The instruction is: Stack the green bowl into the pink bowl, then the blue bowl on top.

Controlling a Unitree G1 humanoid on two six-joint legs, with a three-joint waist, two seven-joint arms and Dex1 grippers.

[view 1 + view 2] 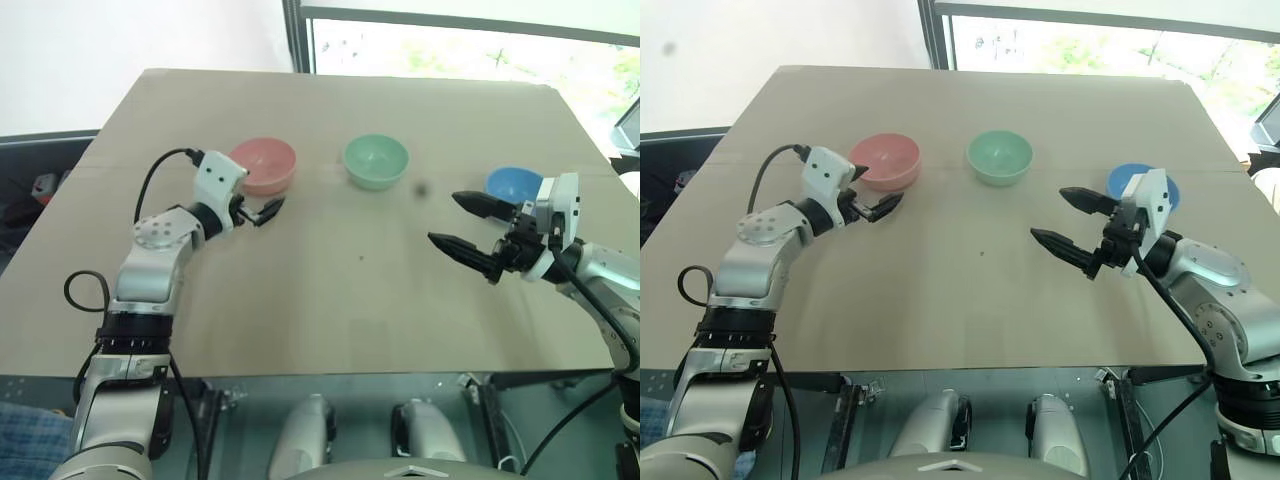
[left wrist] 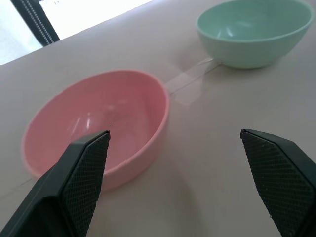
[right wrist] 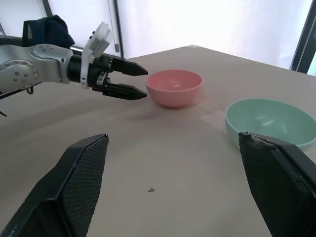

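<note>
1. Tan counter (image 1: 330, 290) stretches under me, with three bowls standing apart in a row along its far half.
2. Pink bowl (image 1: 264, 165) on my left, green bowl (image 1: 376, 161) in the middle, blue bowl (image 1: 512, 184) on my right.
3. My left tool (image 1: 268, 211) hovers just beside pink, jaws spread wide, holding nothing.
4. My right tool (image 1: 468, 226) hangs near blue, wide open and empty.

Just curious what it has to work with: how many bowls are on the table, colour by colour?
pink bowl: 1
green bowl: 1
blue bowl: 1
Total: 3 bowls, each standing apart on the table, none stacked.
</note>
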